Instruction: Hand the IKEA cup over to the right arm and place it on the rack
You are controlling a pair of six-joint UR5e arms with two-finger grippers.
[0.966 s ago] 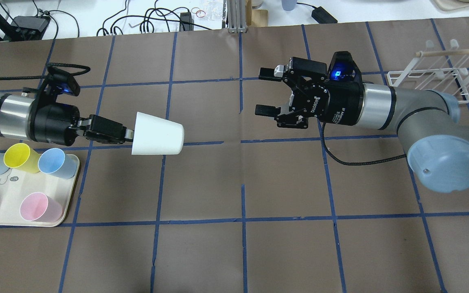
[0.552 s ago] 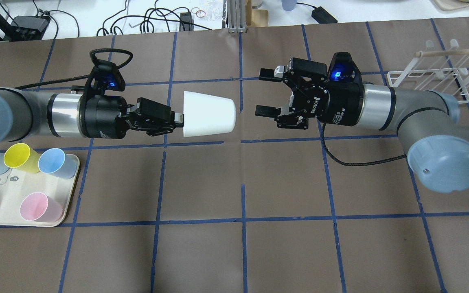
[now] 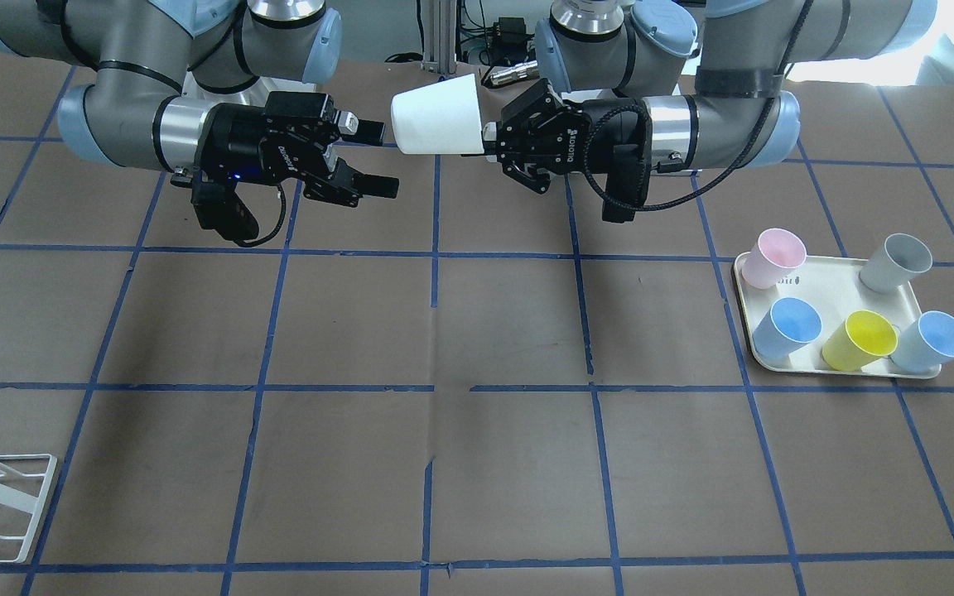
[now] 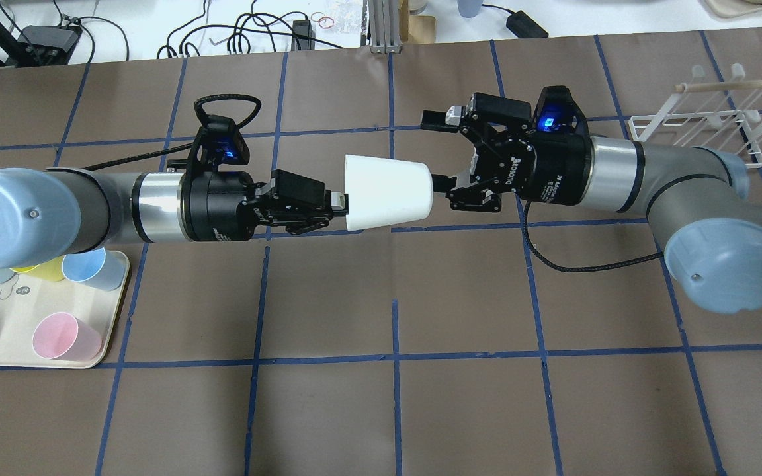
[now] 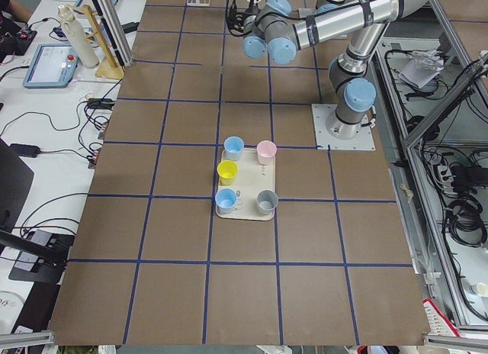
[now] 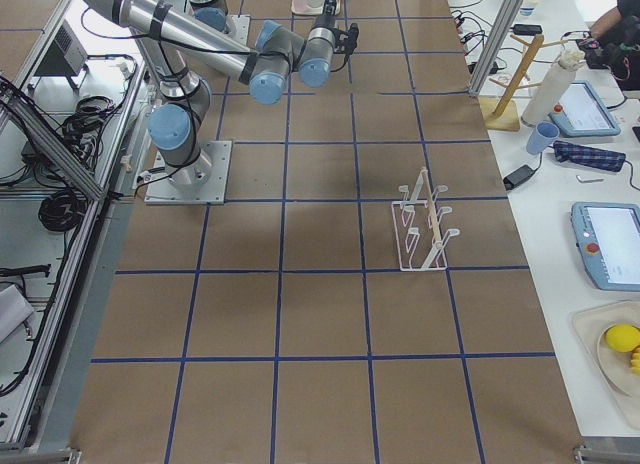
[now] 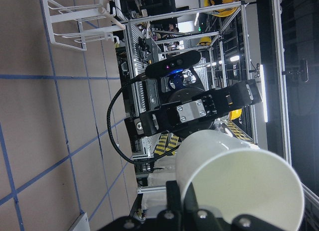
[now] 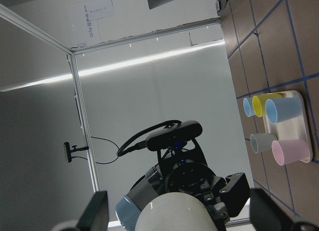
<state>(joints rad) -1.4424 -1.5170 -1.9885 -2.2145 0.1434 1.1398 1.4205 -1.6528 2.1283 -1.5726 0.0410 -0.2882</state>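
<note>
Two tools meet mid-air over the worktop: my left tool (image 4: 338, 201) clamps the IKEA cup (image 4: 387, 193) rim, base at my wide-open right tool (image 4: 435, 151). Handover step; next, right must enclose and close.

My left tool (image 4: 339, 200) matt black metal, the IKEA cup (image 4: 387, 193) smooth matt cream plastic, my right arm (image 4: 619, 175) brushed silver metal with blue plastic caps, table (image 4: 460, 291) matt brown paper, rack (image 4: 702, 125) white-coated wire.
</note>
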